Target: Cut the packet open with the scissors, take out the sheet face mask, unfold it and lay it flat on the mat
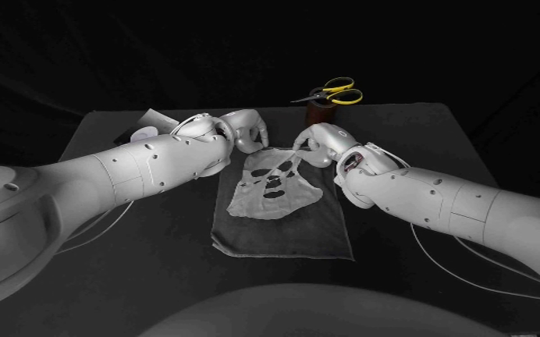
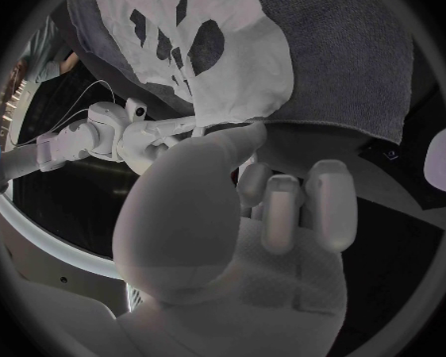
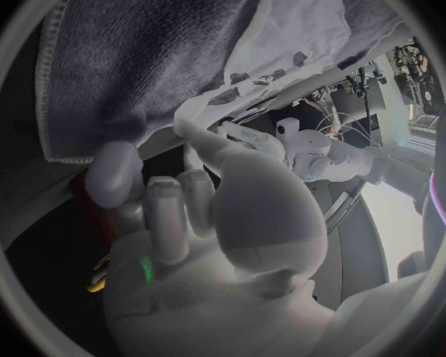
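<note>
The mat (image 1: 282, 232) lies on the surface (image 1: 180, 253) between the arms. The sheet face mask (image 1: 274, 185) is spread flat on it, reaching up to both hands. The left hand (image 1: 239, 131) and right hand (image 1: 320, 140) each touch the mask's far edge, other fingers curled; I cannot tell whether they pinch it. Beyond the right hand, the scissors (image 1: 338, 91) stand in a holder (image 1: 321, 111).

Dim light, black surroundings; wrist views bend straight edges (fisheye, dark rims).

The sheet mask (image 1: 274, 187) lies on the mat (image 1: 287, 235), left hand (image 1: 242, 130) and right hand (image 1: 321, 140) at its far corners. Behind, rightward, scissors (image 1: 335, 92) stand in a holder (image 1: 321, 109).
</note>
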Robot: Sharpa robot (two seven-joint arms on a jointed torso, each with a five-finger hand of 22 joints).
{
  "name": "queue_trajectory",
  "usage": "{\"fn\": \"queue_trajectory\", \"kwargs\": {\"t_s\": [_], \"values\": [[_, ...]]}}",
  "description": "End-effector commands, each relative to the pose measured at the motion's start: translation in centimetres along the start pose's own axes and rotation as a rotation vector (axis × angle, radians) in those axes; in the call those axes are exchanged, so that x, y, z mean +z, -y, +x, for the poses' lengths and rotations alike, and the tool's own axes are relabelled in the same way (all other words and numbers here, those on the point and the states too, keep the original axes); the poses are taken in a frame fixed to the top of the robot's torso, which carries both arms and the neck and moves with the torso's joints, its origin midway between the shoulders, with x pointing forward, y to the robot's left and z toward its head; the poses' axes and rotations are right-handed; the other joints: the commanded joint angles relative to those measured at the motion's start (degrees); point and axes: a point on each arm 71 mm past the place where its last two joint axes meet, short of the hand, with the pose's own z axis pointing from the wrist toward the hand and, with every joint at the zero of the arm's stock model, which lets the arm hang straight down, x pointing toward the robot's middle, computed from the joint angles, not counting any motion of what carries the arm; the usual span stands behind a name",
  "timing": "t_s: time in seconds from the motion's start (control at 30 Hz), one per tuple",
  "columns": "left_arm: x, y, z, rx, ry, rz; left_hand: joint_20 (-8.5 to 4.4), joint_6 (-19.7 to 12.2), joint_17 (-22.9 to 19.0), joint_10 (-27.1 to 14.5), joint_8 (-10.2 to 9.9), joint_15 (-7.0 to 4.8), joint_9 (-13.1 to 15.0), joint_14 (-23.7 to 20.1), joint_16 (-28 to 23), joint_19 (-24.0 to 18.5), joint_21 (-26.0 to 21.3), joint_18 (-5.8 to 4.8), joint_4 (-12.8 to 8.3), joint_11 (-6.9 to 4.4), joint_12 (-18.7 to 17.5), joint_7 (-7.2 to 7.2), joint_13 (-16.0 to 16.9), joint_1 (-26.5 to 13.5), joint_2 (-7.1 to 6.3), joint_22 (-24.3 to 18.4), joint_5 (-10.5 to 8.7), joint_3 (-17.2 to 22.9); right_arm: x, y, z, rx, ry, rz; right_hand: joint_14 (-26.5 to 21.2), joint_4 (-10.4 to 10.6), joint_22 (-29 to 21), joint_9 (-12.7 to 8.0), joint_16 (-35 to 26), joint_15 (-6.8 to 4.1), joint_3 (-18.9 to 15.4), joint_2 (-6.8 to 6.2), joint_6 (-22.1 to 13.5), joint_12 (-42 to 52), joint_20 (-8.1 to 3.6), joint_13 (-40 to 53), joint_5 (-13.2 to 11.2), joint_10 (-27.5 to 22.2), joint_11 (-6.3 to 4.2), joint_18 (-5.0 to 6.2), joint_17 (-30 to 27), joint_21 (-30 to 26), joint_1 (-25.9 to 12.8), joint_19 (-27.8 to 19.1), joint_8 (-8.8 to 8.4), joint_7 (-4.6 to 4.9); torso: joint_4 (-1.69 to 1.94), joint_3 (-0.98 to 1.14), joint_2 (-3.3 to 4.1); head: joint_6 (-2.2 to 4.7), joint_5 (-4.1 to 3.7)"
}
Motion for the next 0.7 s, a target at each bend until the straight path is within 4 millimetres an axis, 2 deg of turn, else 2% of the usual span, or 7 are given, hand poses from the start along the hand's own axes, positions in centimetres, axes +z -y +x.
{"fn": "queue_trajectory", "kwargs": {"t_s": [0.03,0.17,0.23,0.3,0.4,0.53,0.7], "values": [[0.2,0.4,0.1,-0.018,0.0,0.0,0.19,-0.5,14.9,0.5,0.4,-0.25,0.1,6.0,0.2,0.4,0.2,-1.12,0.1,0.06,0.2,0.03,0.0,-0.7,0.08,6.3,-0.11,0.3,0.1,-0.2,0.0,-0.001,0.015,-0.007,5.3,-0.2,7.0,1.0,0.2,-0.44,0.3,-0.31,-0.1,-0.8,-0.33,6.1,0.3,1.3,-0.37,0.79,12.1,-0.5,-0.4,0.0,0.33,-0.02,0.0,0.0,0.0,0.0,0.03],[0.3,0.8,0.2,-0.025,0.001,0.006,0.19,-0.6,14.9,0.4,0.4,-0.24,0.2,6.0,0.2,0.4,0.2,-1.13,0.0,0.07,0.2,0.04,-0.2,-0.9,0.05,6.4,-0.11,0.5,0.4,-0.4,0.1,0.007,0.012,-0.003,5.1,-0.3,6.7,1.3,-0.2,-0.41,0.5,-0.48,-1.4,-2.8,-0.27,4.5,0.2,0.3,-0.23,1.0,11.2,-1.8,-0.8,-0.5,0.49,0.18,-0.04,0.0,0.05,0.0,0.03],[0.3,0.9,0.2,-0.032,0.003,0.005,0.19,-0.7,14.9,0.2,0.4,-0.23,0.3,6.0,0.2,0.4,0.2,-1.13,0.0,0.08,0.1,0.04,-0.4,-0.9,0.04,6.4,-0.11,0.5,0.5,-0.4,0.2,0.014,0.004,0.004,4.6,0.6,5.9,-0.2,-0.9,0.87,-0.7,-2.01,-7.3,-5.4,0.47,2.5,0.2,-1.3,1.51,1.27,9.7,-4.9,-3.2,-1.9,-2.88,2.4,-0.03,-0.01,0.04,0.0,-0.02],[0.3,0.8,0.2,-0.044,0.003,0.001,0.34,-1.9,14.5,-4.2,0.3,0.07,0.7,5.8,0.0,0.1,-0.2,-1.0,0.0,0.51,-2.2,0.52,-6.4,-1.7,-0.06,5.9,-0.13,0.9,0.4,-0.3,0.2,0.017,-0.003,0.009,4.4,0.7,5.6,-1.9,-1.2,2.43,-2.1,-4.25,-12.8,-7.3,1.57,0.9,0.2,-2.7,3.46,1.14,9.2,-6.1,-4.5,-2.5,-6.36,4.51,0.02,-0.01,0.01,0.0,-0.1],[0.2,0.5,0.1,-0.06,0.004,-0.007,0.73,-4.6,13.0,-8.2,-1.0,0.52,0.7,5.1,-0.4,-0.8,-1.3,-0.65,0.1,0.97,-4.4,0.84,-11.3,-2.9,-0.91,4.8,-0.15,0.0,0.2,-0.1,0.0,0.025,-0.005,0.016,4.2,0.7,5.3,-2.5,-1.3,2.99,-3.3,-5.43,-14.8,-8.6,2.08,-0.1,0.2,-3.7,3.83,1.37,8.8,-7.2,-4.8,-3.0,-7.61,4.85,0.06,0.01,-0.02,0.0,-0.15],[-0.1,0.1,0.0,-0.068,0.0,-0.022,0.98,-5.9,12.9,-8.9,-1.8,0.69,0.7,5.1,-0.4,-1.1,-1.6,-0.57,-0.2,1.11,-4.6,0.97,-11.9,-3.7,-2.52,4.5,-0.15,-1.6,-0.4,0.3,-0.3,0.048,0.006,0.024,4.1,0.9,5.2,-2.8,-1.4,3.12,-4.0,-5.48,-16.0,-8.9,2.38,-0.5,0.2,-4.1,3.93,1.55,8.7,-7.7,-4.9,-3.2,-8.34,4.94,-0.05,0.0,-0.04,0.0,-0.17],[-0.6,-0.8,-0.2,-0.07,-0.002,-0.04,1.08,-6.2,12.8,-9.0,-2.1,0.76,0.7,5.0,-0.5,-1.2,-1.7,-0.53,-0.3,1.19,-4.5,1.02,-11.9,-4.0,-2.92,4.4,-0.15,-2.4,-1.6,0.7,-1.0,0.076,0.017,0.031,4.2,1.0,5.3,-2.8,-1.2,3.3,-3.9,-4.68,-15.6,-8.7,2.65,-0.4,0.3,-4.1,4.18,1.55,8.9,-7.2,-4.3,-3.0,-8.17,5.26,-0.06,0.03,-0.11,0.0,-0.14]]}}
